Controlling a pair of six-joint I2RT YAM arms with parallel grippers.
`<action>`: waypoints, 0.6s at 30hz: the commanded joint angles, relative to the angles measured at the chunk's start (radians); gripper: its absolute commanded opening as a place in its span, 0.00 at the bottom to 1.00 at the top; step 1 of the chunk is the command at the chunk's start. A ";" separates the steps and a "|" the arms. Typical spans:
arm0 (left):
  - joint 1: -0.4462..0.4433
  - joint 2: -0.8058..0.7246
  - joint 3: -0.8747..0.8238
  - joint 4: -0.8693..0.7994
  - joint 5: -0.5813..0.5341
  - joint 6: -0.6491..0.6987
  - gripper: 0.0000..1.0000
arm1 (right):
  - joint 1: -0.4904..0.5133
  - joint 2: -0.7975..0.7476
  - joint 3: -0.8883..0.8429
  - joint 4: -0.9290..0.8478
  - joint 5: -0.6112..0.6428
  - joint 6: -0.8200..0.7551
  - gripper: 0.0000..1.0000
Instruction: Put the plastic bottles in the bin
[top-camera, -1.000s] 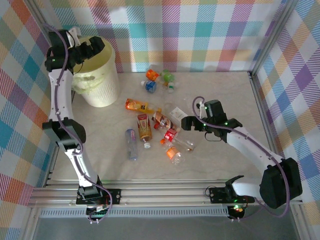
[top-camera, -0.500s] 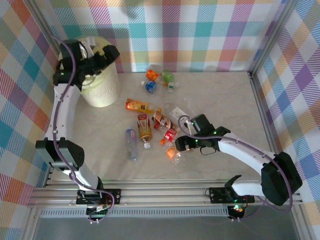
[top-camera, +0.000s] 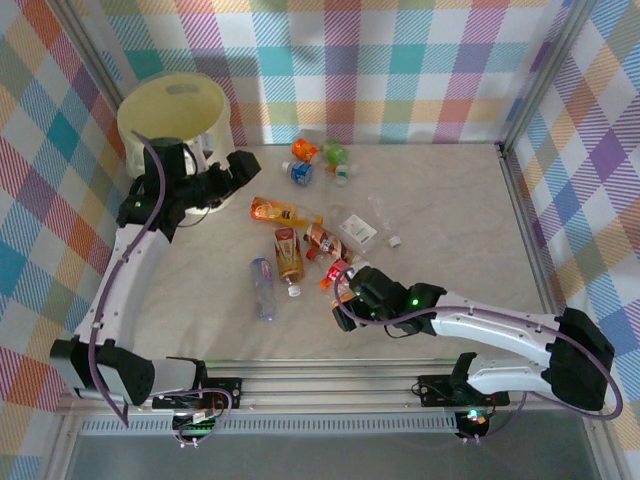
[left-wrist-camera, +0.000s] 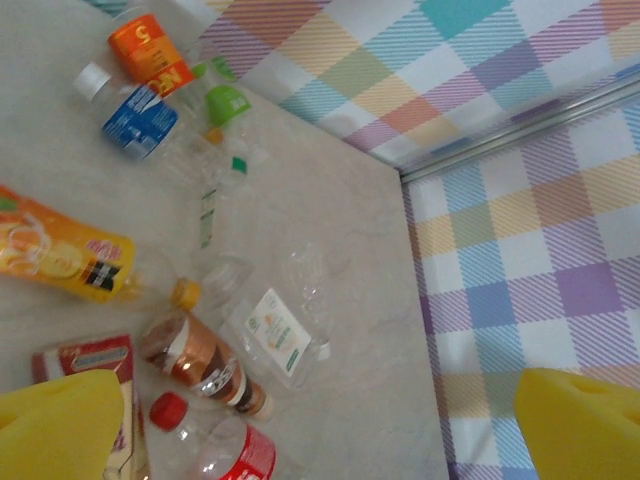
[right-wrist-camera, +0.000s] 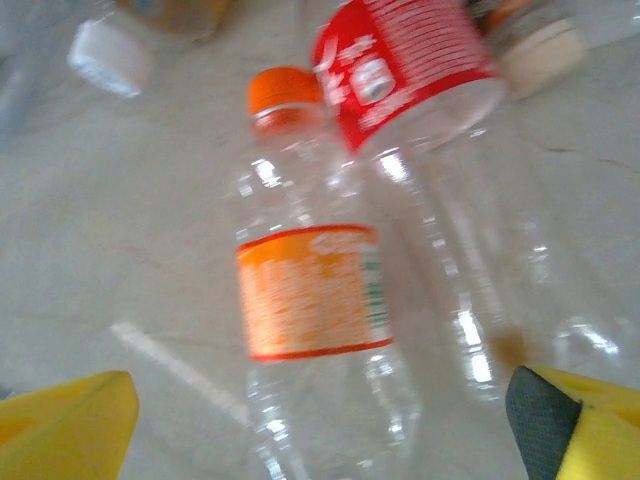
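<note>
Both sets open wide. The right fingers (right-wrist-camera: 65, 425) sit on either side of a clear plastic bottle with orange label and cap (right-wrist-camera: 310, 300), lying on the pale marbled tabletop (right-wrist-camera: 120, 250), lower centre of the top view. The left fingers (left-wrist-camera: 60, 425) hang near the pale cream-yellow round plastic bin (top-camera: 213, 108), upper left. Other plastic bottles (top-camera: 290, 255) are scattered mid-frame.

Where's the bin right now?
In the top view, the bin stands in the far left corner of the table, just behind the left hand.
</note>
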 joint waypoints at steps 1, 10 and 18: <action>-0.005 -0.052 -0.077 -0.020 -0.037 -0.015 1.00 | 0.030 0.024 -0.012 0.008 -0.070 0.018 0.92; -0.005 -0.105 -0.203 0.016 -0.043 -0.045 1.00 | 0.059 0.164 -0.008 0.011 -0.008 0.091 0.87; -0.005 -0.109 -0.230 0.006 -0.046 -0.032 1.00 | 0.059 0.293 0.004 0.091 -0.011 0.091 0.83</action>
